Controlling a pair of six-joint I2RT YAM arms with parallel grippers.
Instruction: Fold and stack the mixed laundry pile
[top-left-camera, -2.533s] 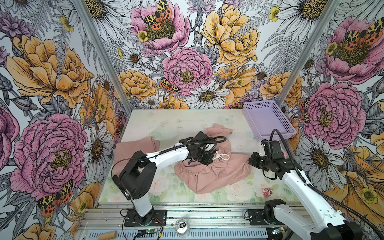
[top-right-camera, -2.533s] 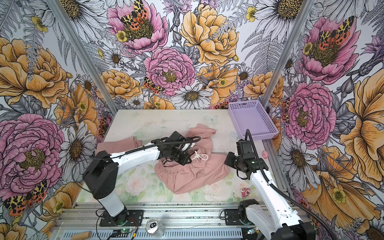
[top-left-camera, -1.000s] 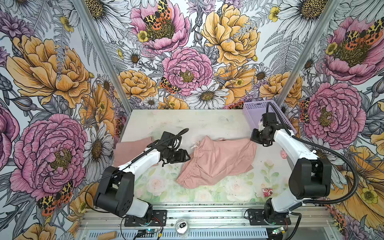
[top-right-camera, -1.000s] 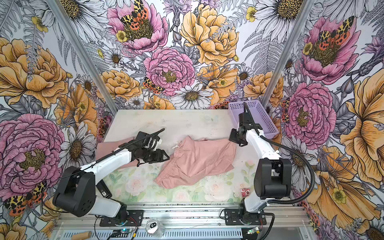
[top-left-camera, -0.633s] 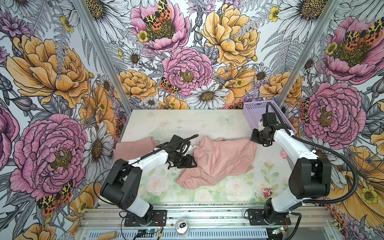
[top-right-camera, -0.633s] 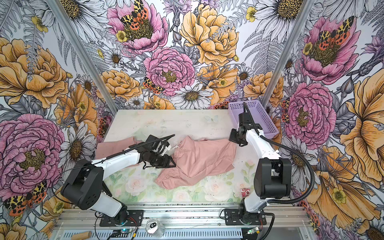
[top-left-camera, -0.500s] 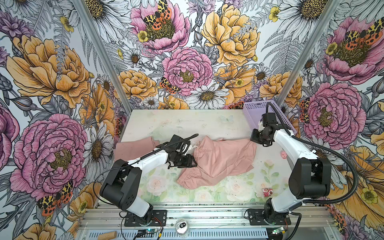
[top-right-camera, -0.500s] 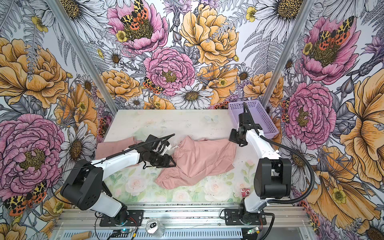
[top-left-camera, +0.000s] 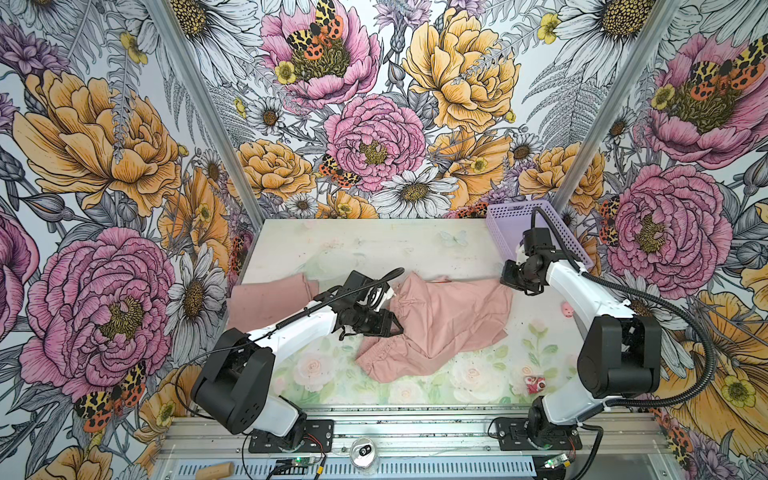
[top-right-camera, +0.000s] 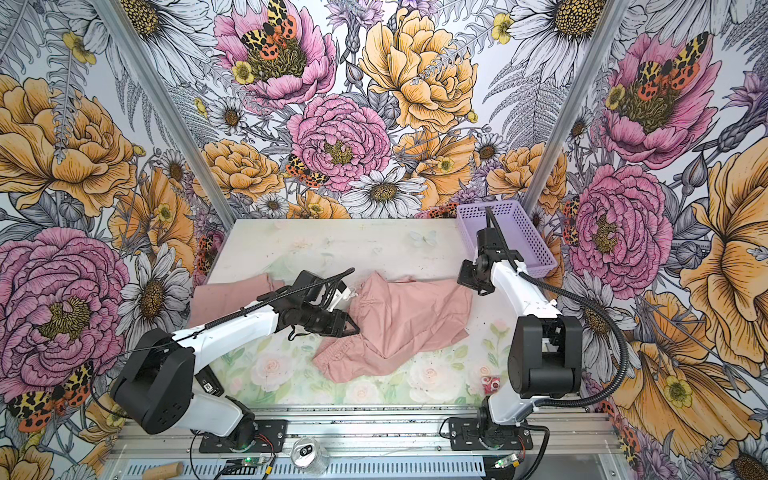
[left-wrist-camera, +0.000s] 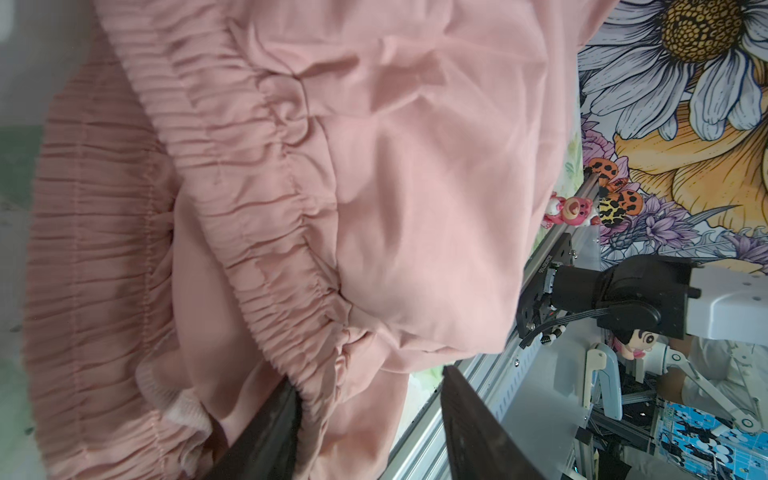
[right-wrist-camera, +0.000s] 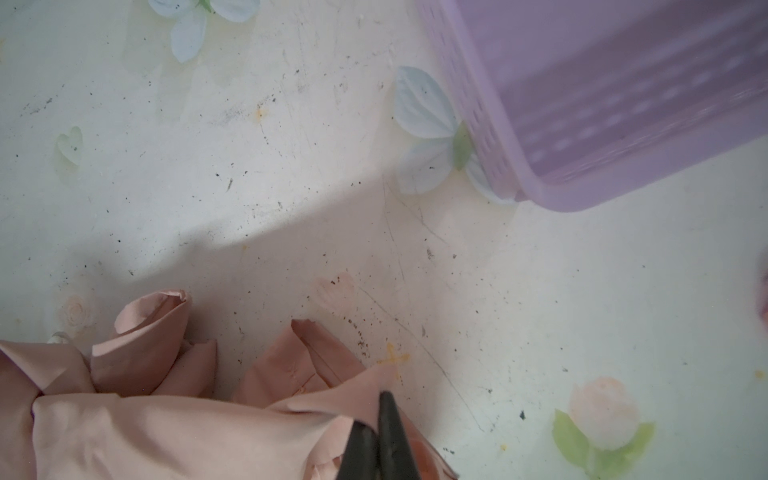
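R gripper (right-wrist-camera: 375, 422) is pinching shorts (top-left-camera: 449, 316) corner near basket (top-left-camera: 512, 216), L gripper (left-wrist-camera: 370, 382) is gaping round waistband (left-wrist-camera: 266, 266), pink garment (top-left-camera: 266, 299) lying beside.

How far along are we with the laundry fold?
Done: one pink garment looks folded flat at the left of the table. In hand: the drawstring piece, spread mid-table; right gripper shut on its corner, left gripper open astride the waistband. Left: folding it and stacking it on the first.
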